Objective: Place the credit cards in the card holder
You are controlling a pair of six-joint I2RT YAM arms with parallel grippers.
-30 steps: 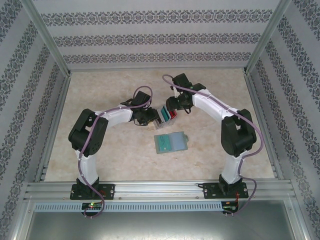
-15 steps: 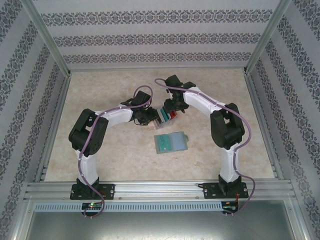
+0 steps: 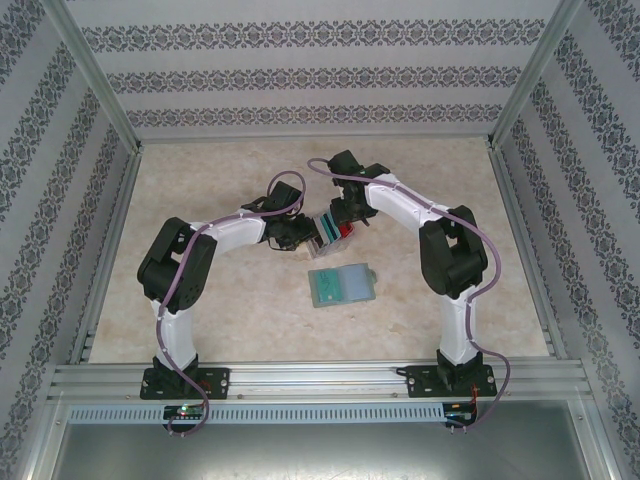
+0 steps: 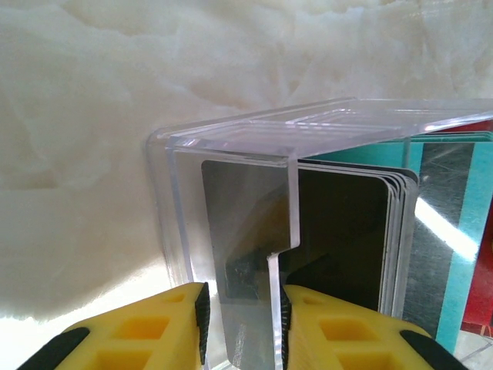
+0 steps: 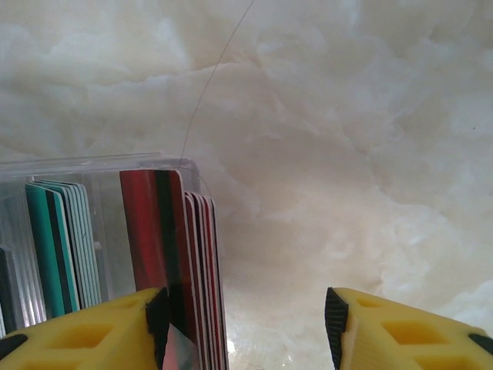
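Cards stand up in the clear tray (image 5: 100,166) on the table (image 5: 347,116): red cards (image 5: 154,231), teal cards (image 5: 50,239) and black-grey cards (image 4: 239,223). The left gripper (image 4: 243,308) has its fingers close together, pinching the end wall of the tray. The right gripper (image 5: 246,316) is wide apart. One finger touches the red cards and the other is out over bare table, so it grips nothing. The card holder (image 3: 342,285) lies flat near the tray, closer to the arm bases.
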